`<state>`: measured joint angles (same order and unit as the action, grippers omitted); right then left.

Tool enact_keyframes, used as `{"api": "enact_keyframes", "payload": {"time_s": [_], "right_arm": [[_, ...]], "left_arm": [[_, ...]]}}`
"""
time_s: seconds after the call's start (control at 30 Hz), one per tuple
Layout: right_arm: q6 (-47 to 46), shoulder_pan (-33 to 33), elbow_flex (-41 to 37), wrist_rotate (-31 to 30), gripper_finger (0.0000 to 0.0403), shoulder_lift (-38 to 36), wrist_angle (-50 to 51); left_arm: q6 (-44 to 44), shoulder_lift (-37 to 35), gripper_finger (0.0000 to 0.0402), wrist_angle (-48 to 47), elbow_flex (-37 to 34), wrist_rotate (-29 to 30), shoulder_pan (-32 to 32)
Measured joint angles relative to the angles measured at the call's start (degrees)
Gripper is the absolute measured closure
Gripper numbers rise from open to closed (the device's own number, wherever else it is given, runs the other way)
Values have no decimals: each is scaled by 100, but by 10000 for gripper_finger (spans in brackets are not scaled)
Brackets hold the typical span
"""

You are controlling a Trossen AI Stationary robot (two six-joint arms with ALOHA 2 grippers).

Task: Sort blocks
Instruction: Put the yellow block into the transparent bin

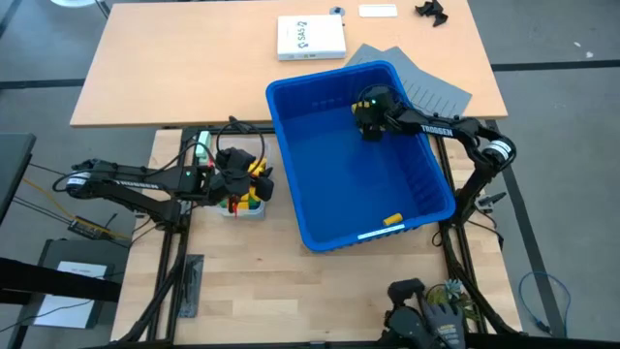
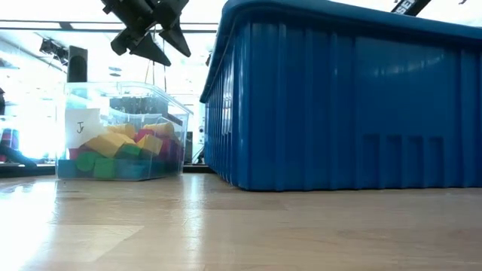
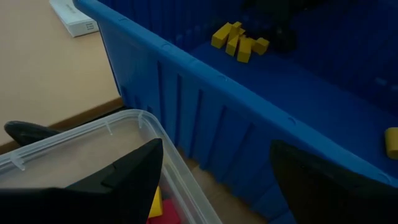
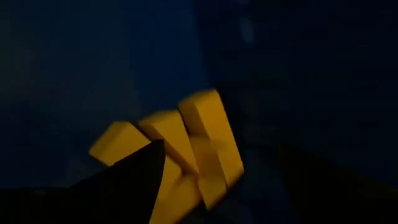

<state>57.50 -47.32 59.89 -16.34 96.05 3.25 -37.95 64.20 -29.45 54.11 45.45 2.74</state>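
We judge the small yellow plastic toy bricks (image 4: 186,149), clustered in the large blue plastic bin (image 1: 291,194), light, stiff, slippery; right tool (image 1: 369,123), open above, should pinch flat sides.

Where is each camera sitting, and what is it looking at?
High view: above the table, looking down at a slant; both arms show, the blue bin between them.
Low view: at table-top height, looking level across at the clear tub; the open left gripper hangs above it.
Left wrist view: on the left arm, looking past its fingers over the tub's rim into the bin.
Right wrist view: on the right arm, inside the bin, facing yellow blocks past the open right gripper.
Shared: both wrist views show those yellow blocks.
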Motion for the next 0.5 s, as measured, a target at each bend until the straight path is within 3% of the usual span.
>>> {"api": "enact_keyframes", "payload": {"time_s": [0.07, 0.17, 0.4, 0.5], "right_arm": [[526, -59, -36, 395, 96, 118, -26], [1049, -82, -40, 420, 96, 363, 19], [804, 59, -10, 90, 96, 619, -43], [423, 223, -51, 420, 96, 515, 186]], "left_arm": [[0, 0, 96, 6, 0, 0, 0], [0, 0, 96, 35, 0, 0, 0], [0, 0, 96, 121, 0, -3, 0], [0, 0, 96, 183, 0, -2, 0]]}}
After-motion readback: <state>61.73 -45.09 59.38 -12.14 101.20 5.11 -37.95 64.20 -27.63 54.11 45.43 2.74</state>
